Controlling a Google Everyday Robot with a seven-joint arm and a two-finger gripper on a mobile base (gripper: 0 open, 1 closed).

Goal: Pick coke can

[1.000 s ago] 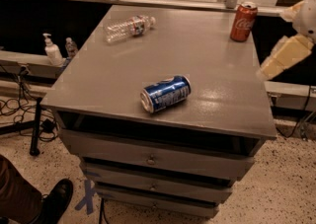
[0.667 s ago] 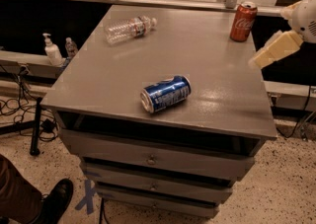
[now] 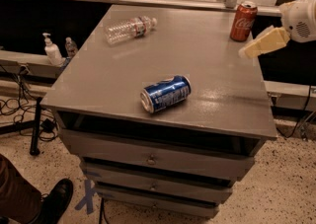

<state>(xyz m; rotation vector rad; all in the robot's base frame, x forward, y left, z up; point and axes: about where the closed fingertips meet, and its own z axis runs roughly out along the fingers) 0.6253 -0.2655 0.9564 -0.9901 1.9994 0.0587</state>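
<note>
The coke can [image 3: 243, 21], red with white script and a silver top, stands upright at the far right corner of the grey cabinet top [image 3: 197, 60]. My gripper [image 3: 261, 44] comes in from the right edge, its cream-coloured fingers pointing left, just right of and slightly nearer than the can, not touching it. Only one finger shape shows.
A blue can [image 3: 165, 93] lies on its side near the front middle of the top. A clear plastic bottle [image 3: 129, 28] lies at the far left. Drawers are below the top. Pump bottles [image 3: 51, 50] stand on a ledge to the left. A person's shoe [image 3: 54, 201] is at bottom left.
My gripper has moved to the left, closer to the coke can. The cans and the bottle have not moved.
</note>
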